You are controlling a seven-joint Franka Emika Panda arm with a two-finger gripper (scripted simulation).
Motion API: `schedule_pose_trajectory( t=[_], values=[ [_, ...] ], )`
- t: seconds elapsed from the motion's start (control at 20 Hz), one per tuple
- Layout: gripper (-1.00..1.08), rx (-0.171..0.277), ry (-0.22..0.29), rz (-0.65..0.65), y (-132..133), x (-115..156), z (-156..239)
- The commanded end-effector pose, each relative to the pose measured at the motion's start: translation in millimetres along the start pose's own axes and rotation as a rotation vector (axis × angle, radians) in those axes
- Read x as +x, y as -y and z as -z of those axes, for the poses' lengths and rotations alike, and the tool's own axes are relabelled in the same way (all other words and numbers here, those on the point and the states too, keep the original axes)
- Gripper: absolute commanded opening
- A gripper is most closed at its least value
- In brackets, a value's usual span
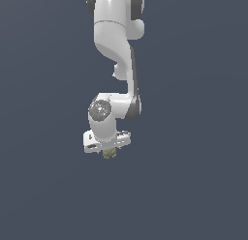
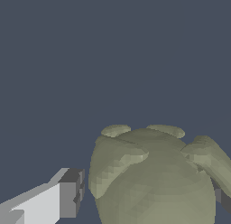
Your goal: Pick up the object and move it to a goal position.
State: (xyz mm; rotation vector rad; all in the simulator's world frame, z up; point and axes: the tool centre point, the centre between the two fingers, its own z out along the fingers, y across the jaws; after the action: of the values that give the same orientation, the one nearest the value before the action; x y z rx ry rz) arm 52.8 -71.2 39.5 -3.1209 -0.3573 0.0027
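The object (image 2: 153, 182) is a lumpy olive-tan thing with knobbly lobes, and it fills much of the wrist view. It sits between the two fingers of my gripper (image 2: 150, 196). One grey-tipped finger (image 2: 67, 196) stands close against one side. The other finger (image 2: 222, 197) is mostly hidden behind a lobe on the opposite side. In the exterior view the object (image 1: 109, 153) shows as a small olive lump tucked right under the white hand of the gripper (image 1: 109, 150), which points down. The gripper is shut on the object.
A plain dark blue-grey background surrounds everything in both views. The white arm (image 1: 114, 45) comes down from the top of the exterior view. No other objects, containers or edges show.
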Motion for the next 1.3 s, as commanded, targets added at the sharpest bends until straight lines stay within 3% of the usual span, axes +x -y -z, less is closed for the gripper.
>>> schedule_pose_trajectory(
  t=[0.0,0.75,1.25],
  values=[
    [-1.00,-0.001,-0.002,0.000,0,1,0],
    [-1.00,-0.001,-0.002,0.000,1,-2,1],
    [-1.00,-0.001,-0.002,0.000,13,-27,11]
  ],
)
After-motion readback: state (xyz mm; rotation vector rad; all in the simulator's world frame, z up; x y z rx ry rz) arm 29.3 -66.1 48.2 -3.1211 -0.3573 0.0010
